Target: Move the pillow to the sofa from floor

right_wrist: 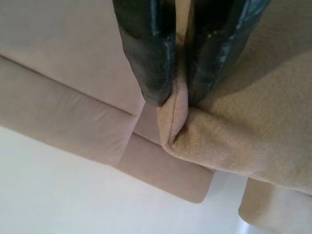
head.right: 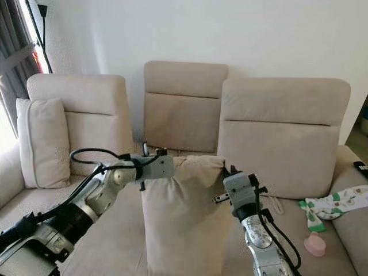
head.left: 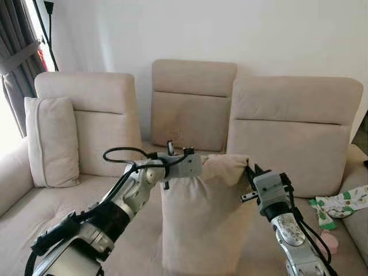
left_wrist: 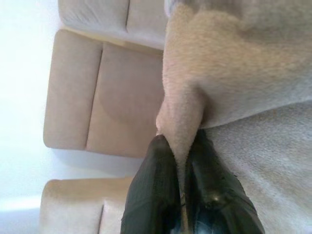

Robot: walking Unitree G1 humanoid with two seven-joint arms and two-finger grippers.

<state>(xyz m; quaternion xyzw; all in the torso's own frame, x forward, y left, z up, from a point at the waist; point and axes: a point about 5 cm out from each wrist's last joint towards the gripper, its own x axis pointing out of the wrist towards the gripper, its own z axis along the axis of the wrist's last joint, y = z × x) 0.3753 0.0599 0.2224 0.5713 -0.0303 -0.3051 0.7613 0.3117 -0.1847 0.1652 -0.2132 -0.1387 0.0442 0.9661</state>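
Pillow (head.left: 201,218) top corners pinched by left gripper (left_wrist: 179,146), right gripper (right_wrist: 176,100).

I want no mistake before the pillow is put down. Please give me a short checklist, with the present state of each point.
1. Left gripper shut on a corner of the pillow: ok.
2. Right gripper shut on the other corner: ok.
3. Pillow hangs between both arms, in front of the sofa: ok.
4. Middle seat bare for landing: cannot tell, the pillow hides it.
5. Patterned cloth and pink thing lie off to the right: ok.
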